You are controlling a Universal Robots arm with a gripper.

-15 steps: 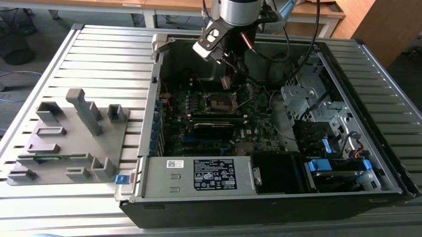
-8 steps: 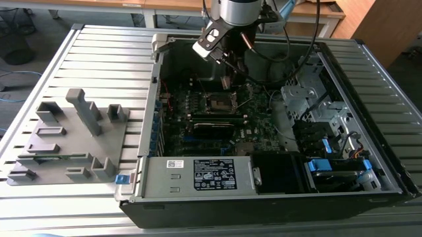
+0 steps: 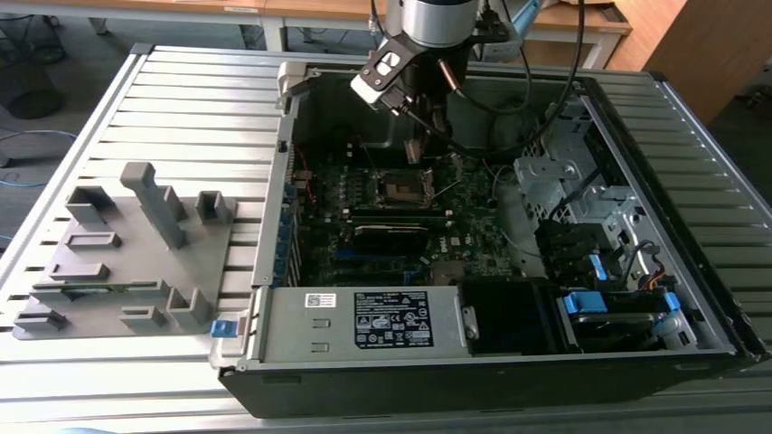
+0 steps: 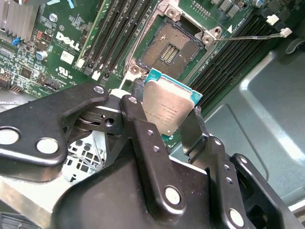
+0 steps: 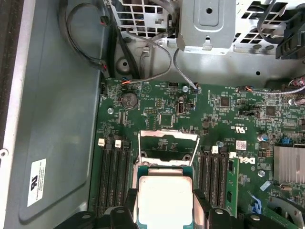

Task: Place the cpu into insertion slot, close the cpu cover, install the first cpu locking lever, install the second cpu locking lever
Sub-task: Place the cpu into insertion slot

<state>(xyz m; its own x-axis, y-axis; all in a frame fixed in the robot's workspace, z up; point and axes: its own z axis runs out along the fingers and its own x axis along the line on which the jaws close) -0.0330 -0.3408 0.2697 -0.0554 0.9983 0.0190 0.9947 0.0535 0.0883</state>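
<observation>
In the exterior view an open case (image 3: 483,389) lies on a slatted counter (image 3: 181,99). A grey fixture (image 3: 133,253) stands at the exterior view's left of it, and a labelled power supply (image 3: 362,321) sits along the case's near edge. The arm reaches down from above into the case. The tool (image 3: 417,145) hangs over the slot (image 3: 404,187) on the green board and is clear of it. What the tool carries cannot be made out from here.

The second wrist view settles that. The tool is pinching the cpu (image 4: 169,107) by two opposite edges, with a black finger (image 4: 138,119) on one side and its mate on the other. The chip's dull silver top faces this camera, with a thin green edge around it. Beyond it the slot (image 4: 169,47) lies open with its contact field bare, and the cpu is apart from it. Long black memory slots (image 4: 109,38) run along both sides of the slot.

The first wrist view looks the other way across the board. Here the cpu (image 5: 164,200) sits between the fingers (image 5: 129,212) and hides much of the slot. Past it the cover (image 5: 167,137) stands raised as a silver frame. This view also shows memory slots (image 5: 112,176) flanking the socket, a coin cell (image 5: 128,99), a finned heat sink (image 5: 288,164) and loose cables (image 5: 143,52) against the case wall.
</observation>
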